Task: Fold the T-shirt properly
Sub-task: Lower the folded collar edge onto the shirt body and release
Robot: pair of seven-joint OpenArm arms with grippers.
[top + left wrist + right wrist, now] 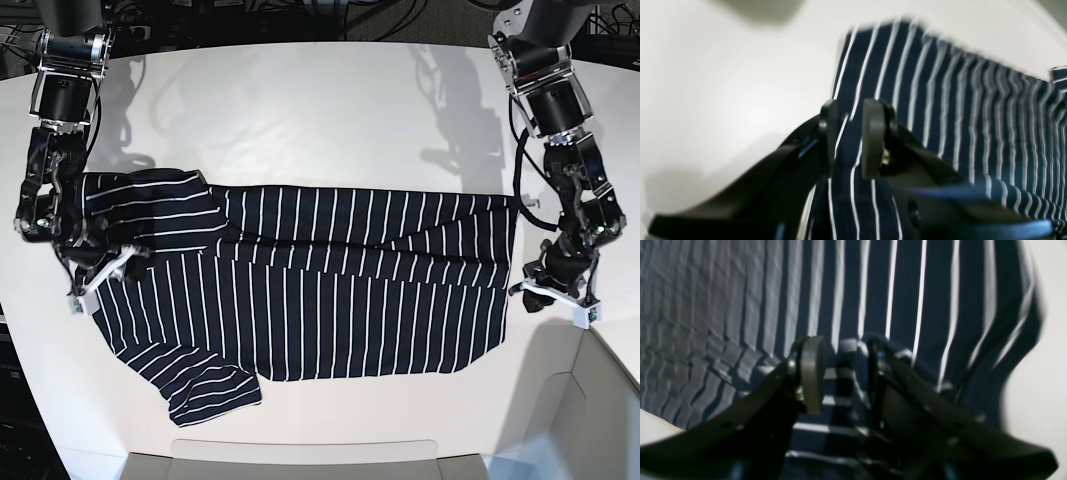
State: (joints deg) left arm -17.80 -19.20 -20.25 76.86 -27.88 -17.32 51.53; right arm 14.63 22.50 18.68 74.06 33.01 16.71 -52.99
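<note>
While the shirt (330,290) lies partly folded on the white surface (320,120), an arm waits at each end of it. At the left of the base view, the right fingers (840,373) stand apart with bunched cloth between them. The cloth is soft, dark blue, with thin white stripes. At the far end, the left fingers (848,140) stand a little apart around the shirt's edge. Bare surface runs behind the shirt.
</note>
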